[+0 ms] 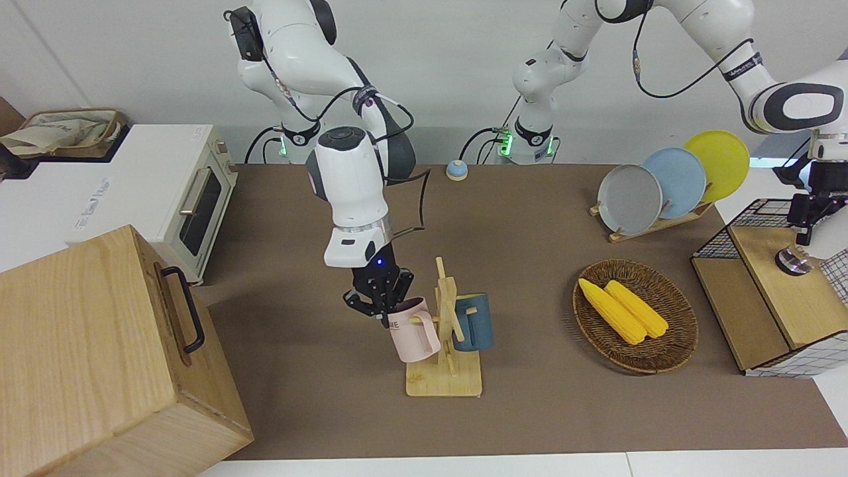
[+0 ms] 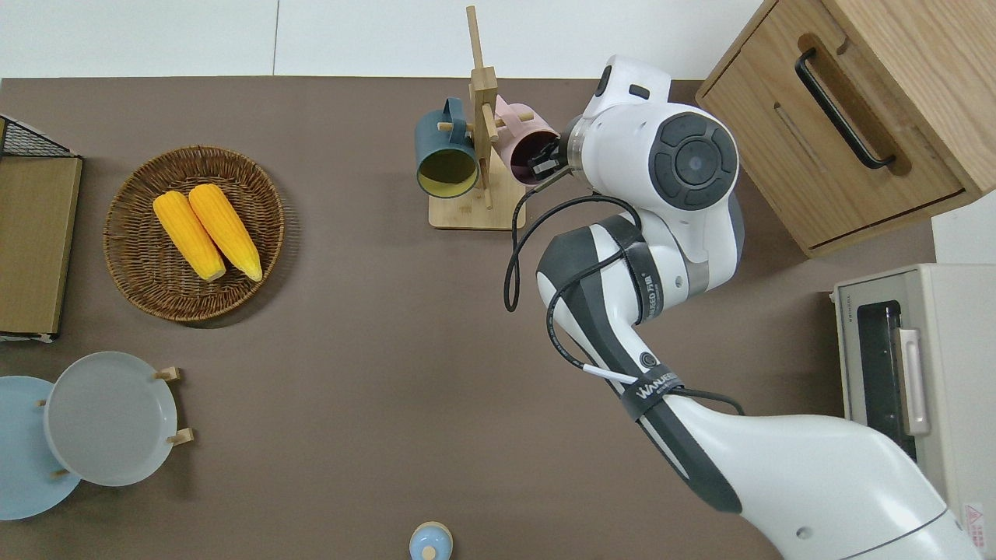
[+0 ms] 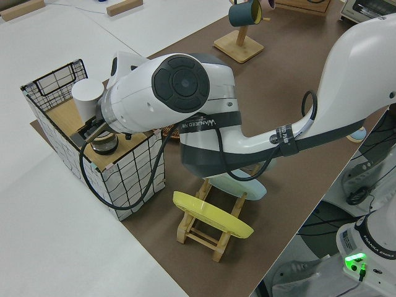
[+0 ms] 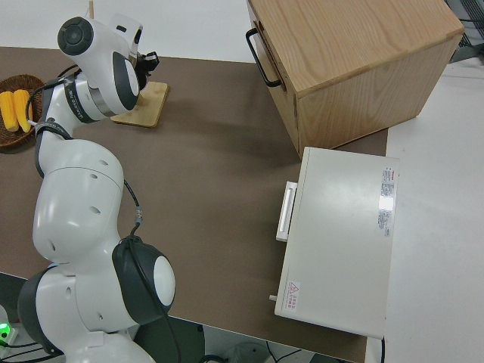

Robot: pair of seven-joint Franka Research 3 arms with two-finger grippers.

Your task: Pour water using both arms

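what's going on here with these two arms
The right gripper is at the rim of the pink mug hanging on the wooden mug rack, with its fingers at the mug's mouth. A dark blue mug hangs on the same rack, toward the left arm's end. The left gripper is over the wire-sided wooden stand, at a small metal-lidded container. Nothing is lifted or poured yet.

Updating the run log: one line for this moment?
right gripper: at pink mug rim on mug rack | left gripper: over wire shelf
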